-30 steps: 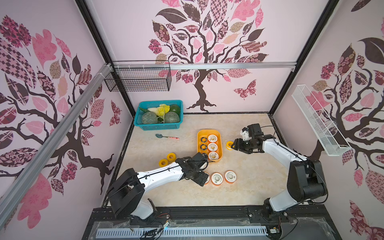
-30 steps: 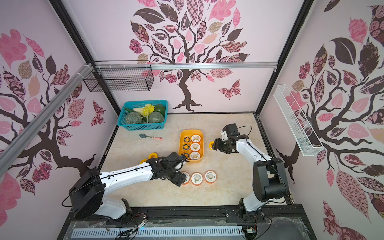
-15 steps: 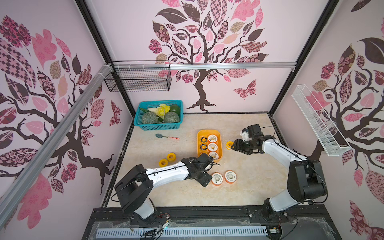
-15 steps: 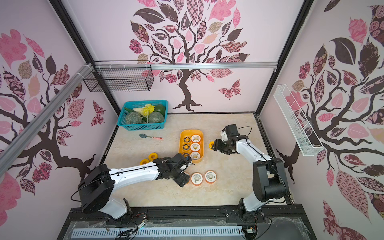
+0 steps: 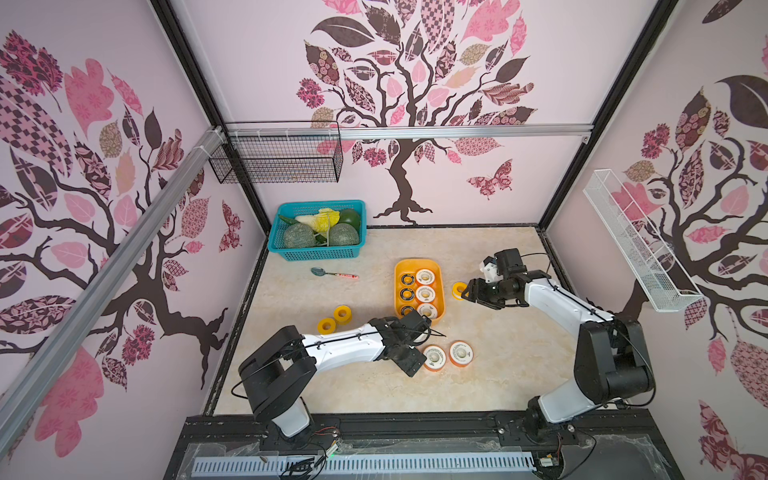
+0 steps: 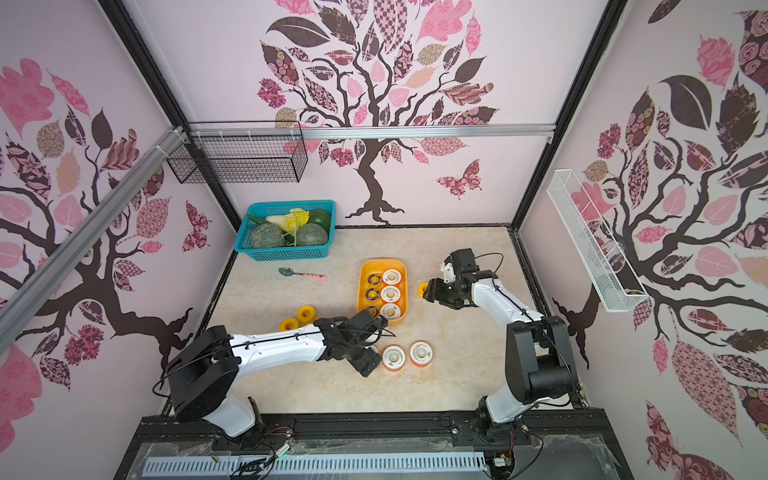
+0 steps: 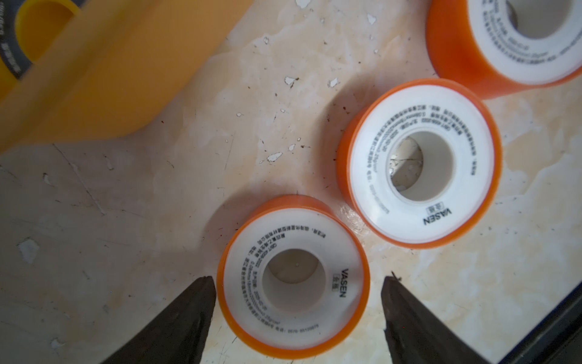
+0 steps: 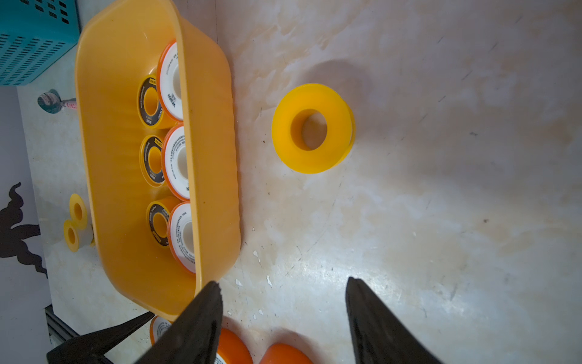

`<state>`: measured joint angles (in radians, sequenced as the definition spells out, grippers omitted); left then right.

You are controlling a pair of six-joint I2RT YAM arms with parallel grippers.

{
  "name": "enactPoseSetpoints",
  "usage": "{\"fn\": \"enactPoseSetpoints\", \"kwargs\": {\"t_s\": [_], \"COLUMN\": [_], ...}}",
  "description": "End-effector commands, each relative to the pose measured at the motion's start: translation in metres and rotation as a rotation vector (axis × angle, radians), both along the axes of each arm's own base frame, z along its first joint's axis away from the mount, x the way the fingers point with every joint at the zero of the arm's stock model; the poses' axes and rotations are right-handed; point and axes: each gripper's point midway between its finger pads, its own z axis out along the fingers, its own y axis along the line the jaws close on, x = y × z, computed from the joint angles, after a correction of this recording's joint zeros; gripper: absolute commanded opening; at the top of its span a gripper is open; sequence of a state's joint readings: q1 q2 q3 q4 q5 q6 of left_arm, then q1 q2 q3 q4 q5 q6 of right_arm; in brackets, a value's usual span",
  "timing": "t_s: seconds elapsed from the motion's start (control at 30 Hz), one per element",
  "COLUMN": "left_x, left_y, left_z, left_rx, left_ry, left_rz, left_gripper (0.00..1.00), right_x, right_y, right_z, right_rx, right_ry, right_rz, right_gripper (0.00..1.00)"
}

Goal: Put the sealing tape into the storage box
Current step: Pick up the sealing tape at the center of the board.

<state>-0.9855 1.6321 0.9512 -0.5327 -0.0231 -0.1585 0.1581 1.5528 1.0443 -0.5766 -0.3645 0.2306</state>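
The storage box (image 5: 419,266) is a yellow-orange tub mid-table holding several sealing tape spools. In the left wrist view my left gripper (image 7: 298,280) is open and straddles an orange-rimmed, white-faced spool (image 7: 293,280) lying flat; one finger (image 7: 189,315) is almost at its rim, with a gap on the other side. In both top views this gripper (image 5: 415,353) (image 6: 370,355) covers that spool. Two more orange spools (image 5: 434,357) (image 5: 460,353) lie beside it. My right gripper (image 5: 467,291) (image 8: 282,283) is open and empty, just short of a plain yellow spool (image 8: 311,127) (image 5: 459,289) right of the box.
Two yellow spools (image 5: 326,326) (image 5: 342,313) lie left of the box. A spoon (image 5: 332,273) lies behind them, in front of a teal basket (image 5: 316,253) of vegetables at the back left. Wire baskets (image 5: 276,158) (image 5: 636,245) hang on the walls.
My left arm has reached a little further right, so its fingers now cover the leftmost orange spool. The right arm has barely moved.
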Motion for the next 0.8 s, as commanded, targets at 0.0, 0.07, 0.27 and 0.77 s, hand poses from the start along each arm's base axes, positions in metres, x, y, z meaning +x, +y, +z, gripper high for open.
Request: {"fn": "enactPoseSetpoints", "kwargs": {"t_s": [0.0,0.07,0.27,0.77], "left_x": [0.004,0.004,0.004,0.006], "left_y": [-0.004,-0.004,-0.005,-0.003], "left_z": [0.000,-0.001,-0.008,-0.008], "left_rx": [0.013,0.018,0.039,0.056], "left_ry": [-0.016,-0.014,-0.004,-0.014], "left_rz": [-0.010,-0.011,-0.014,-0.013], "left_gripper": [0.88,0.88,0.84,0.66], "right_x": [0.003,0.003,0.002,0.002], "right_y": [-0.001,-0.001,-0.001,0.001], "right_z": [0.004,0.003,0.002,0.001], "right_rx": [0.003,0.002,0.004,0.015], "right_ry": [-0.007,-0.005,0.002,0.009], "right_rz": [0.004,0.005,0.008,0.009], "right_gripper": [0.67,0.67,0.67,0.67]}}
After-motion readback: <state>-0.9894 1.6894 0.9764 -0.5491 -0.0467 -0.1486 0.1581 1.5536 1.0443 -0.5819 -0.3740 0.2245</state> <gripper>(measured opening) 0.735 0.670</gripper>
